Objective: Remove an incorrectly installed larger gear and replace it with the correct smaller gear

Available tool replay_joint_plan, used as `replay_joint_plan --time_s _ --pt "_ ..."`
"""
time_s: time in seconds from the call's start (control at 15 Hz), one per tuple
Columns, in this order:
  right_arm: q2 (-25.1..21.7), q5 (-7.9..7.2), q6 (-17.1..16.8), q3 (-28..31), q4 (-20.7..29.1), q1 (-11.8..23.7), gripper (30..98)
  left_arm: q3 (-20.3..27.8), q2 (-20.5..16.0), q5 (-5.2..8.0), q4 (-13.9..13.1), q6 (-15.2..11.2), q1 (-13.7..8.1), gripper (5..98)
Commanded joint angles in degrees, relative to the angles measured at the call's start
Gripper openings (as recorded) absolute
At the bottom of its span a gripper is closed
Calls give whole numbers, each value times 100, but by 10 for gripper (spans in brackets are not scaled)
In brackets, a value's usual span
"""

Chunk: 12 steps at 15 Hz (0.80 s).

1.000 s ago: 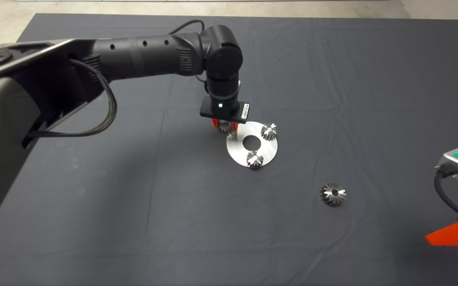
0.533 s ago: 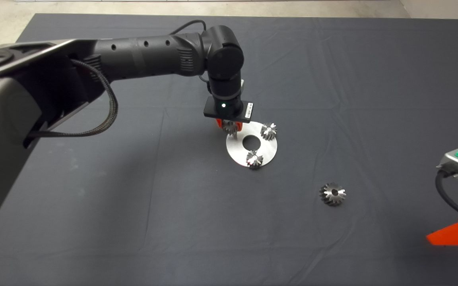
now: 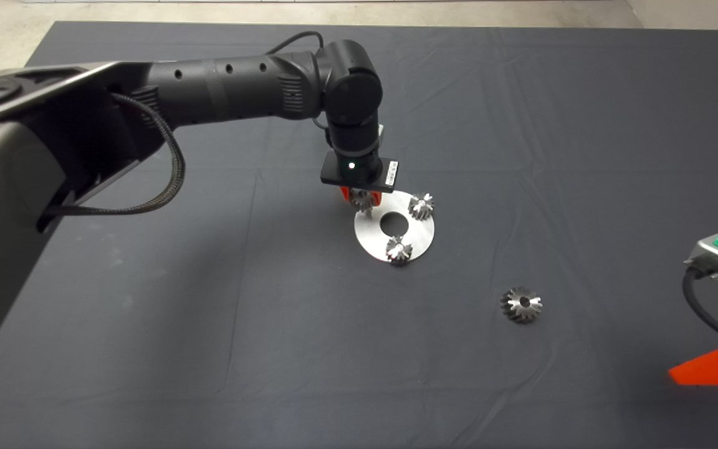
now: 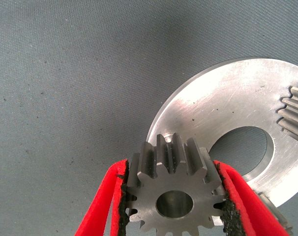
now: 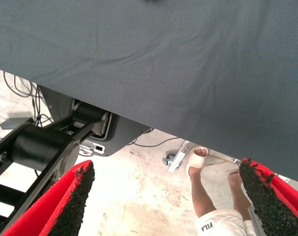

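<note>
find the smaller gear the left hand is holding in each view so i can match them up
Head view: the smaller gear sits between the left hand's fingers at the round steel plate's far-left rim.
Left wrist view: the gear fills the foreground, clamped between both black pads, over the plate's edge.
Right wrist view: not in it.
Shared landmark: the plate with its centre hole.

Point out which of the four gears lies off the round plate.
The larger gear, alone on the mat; two pinions sit on the plate, another is in the left gripper.

Black tubular left arm (image 3: 228,78) with braided cable (image 3: 166,162), green indicator light, red black-padded jaws.
</note>
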Motion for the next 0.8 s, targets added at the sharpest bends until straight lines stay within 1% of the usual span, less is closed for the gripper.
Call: replay_joint_plan --time_s 0.0,0.07,0.13,0.2,0.53,0.73 --pt "-20 16 46 13 221 109 780 63 30 -21 -40 -16 -145 356" --pt "-12 16 53 13 213 109 780 63 30 -30 -40 -16 -136 356" --pt "-20 16 53 13 218 109 780 55 30 -100 -40 -16 -127 356" --pt "-20 16 62 13 213 109 780 55 30 -126 -40 -16 -119 356" --pt "-20 16 62 13 213 109 780 55 30 -144 -49 -16 -119 356" --pt "-20 16 62 13 213 109 780 55 30 -126 -49 -16 -119 356"
